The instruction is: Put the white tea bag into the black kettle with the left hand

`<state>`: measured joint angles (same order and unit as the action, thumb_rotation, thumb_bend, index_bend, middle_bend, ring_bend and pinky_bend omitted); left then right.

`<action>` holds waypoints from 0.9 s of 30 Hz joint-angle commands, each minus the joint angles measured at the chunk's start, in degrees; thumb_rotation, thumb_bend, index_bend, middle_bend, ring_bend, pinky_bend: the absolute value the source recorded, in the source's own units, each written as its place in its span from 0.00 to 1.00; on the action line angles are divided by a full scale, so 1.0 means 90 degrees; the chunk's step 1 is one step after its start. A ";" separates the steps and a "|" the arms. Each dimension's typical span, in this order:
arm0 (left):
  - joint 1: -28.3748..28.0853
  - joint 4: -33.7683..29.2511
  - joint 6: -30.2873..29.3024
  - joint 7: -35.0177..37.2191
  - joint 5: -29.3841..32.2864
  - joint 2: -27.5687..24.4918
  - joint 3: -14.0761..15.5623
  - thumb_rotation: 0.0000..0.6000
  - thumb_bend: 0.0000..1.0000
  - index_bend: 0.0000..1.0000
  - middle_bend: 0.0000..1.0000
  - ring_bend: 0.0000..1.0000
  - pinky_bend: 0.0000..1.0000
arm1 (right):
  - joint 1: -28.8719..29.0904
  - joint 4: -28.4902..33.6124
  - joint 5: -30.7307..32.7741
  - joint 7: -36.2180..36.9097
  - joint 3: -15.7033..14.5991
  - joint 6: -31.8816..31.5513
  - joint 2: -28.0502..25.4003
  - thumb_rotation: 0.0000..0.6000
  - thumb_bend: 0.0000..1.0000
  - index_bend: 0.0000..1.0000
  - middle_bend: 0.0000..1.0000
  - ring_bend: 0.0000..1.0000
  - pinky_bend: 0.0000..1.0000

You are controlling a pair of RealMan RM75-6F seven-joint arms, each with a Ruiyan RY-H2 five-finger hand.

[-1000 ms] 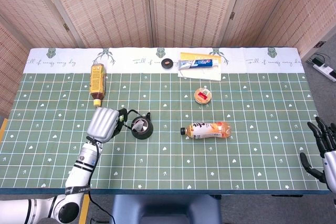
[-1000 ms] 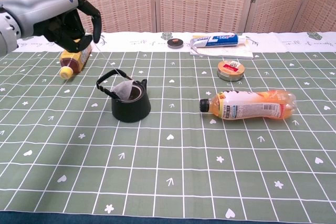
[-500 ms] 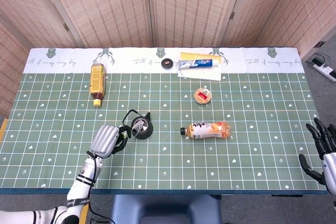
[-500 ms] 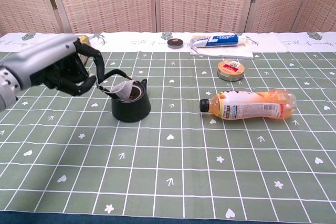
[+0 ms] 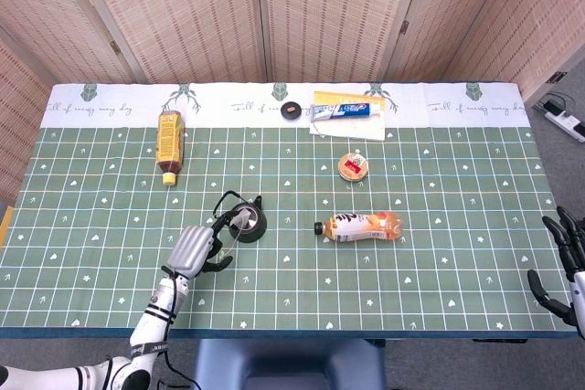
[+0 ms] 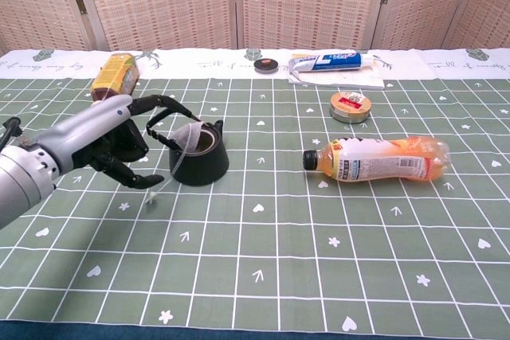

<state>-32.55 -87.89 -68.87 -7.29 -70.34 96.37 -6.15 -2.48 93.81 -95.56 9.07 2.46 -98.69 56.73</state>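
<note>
The black kettle (image 5: 245,222) (image 6: 199,158) stands left of the table's middle, its wire handle tipped toward my left hand. The white tea bag (image 6: 190,138) leans inside the kettle's mouth, against its left rim; in the head view the tea bag (image 5: 239,223) shows only as a pale patch there. A thin string trails from it down to a small tag (image 6: 151,196) on the cloth. My left hand (image 5: 196,248) (image 6: 111,146) hovers low just left of the kettle, fingers spread and holding nothing. My right hand (image 5: 567,267) hangs open off the table's right edge.
An orange drink bottle (image 6: 378,158) lies on its side right of the kettle. A round tin (image 6: 351,107), a toothpaste tube (image 6: 331,60) on paper and a small black disc (image 6: 265,64) sit farther back. A brown bottle (image 5: 170,145) lies at the back left.
My left hand has come down to table height beside the kettle and spread its fingers. The tea bag stays in the kettle; its string now lies on the cloth.
</note>
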 commanded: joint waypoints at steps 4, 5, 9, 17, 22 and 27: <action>0.0064 -0.0121 0.0077 0.0028 -0.0014 -0.0150 -0.0039 1.00 0.15 0.09 1.00 1.00 1.00 | 0.0044 0.0020 0.0052 -0.0068 0.0014 0.0109 0.0018 1.00 0.44 0.00 0.00 0.12 0.00; 0.0072 -0.0176 0.0076 0.0034 -0.0024 -0.0184 -0.0056 1.00 0.15 0.09 1.00 1.00 1.00 | 0.0054 0.0023 0.0056 -0.0080 0.0013 0.0131 0.0021 1.00 0.44 0.00 0.00 0.12 0.00; 0.0078 -0.0545 0.0087 -0.0191 -0.0035 -0.0423 -0.0108 1.00 0.15 0.09 1.00 1.00 1.00 | 0.0081 0.0031 0.0081 -0.0118 0.0019 0.0194 0.0030 1.00 0.44 0.00 0.00 0.12 0.00; -0.0349 -0.2301 0.1170 -0.0881 0.1955 -0.1506 -0.0656 0.69 0.16 0.14 1.00 1.00 1.00 | 0.0095 0.0046 0.0096 -0.0130 0.0018 0.0229 0.0028 1.00 0.44 0.00 0.00 0.12 0.00; -0.0960 -0.2758 0.1434 -0.1477 0.3484 -0.1855 -0.0968 0.69 0.16 0.13 1.00 1.00 1.00 | 0.0130 0.0072 0.0072 -0.0163 -0.0009 0.0314 0.0028 1.00 0.44 0.00 0.00 0.12 0.00; -0.1342 -0.2790 0.1336 -0.1815 0.4060 -0.1803 -0.0965 0.69 0.16 0.13 1.00 1.00 1.00 | 0.0115 0.0072 0.0106 -0.0091 0.0005 0.0281 0.0003 1.00 0.44 0.00 0.00 0.13 0.00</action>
<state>-42.78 -111.87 -57.39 -21.96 -35.82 80.88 -14.10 -1.42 94.46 -94.62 8.20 2.49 -96.14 56.78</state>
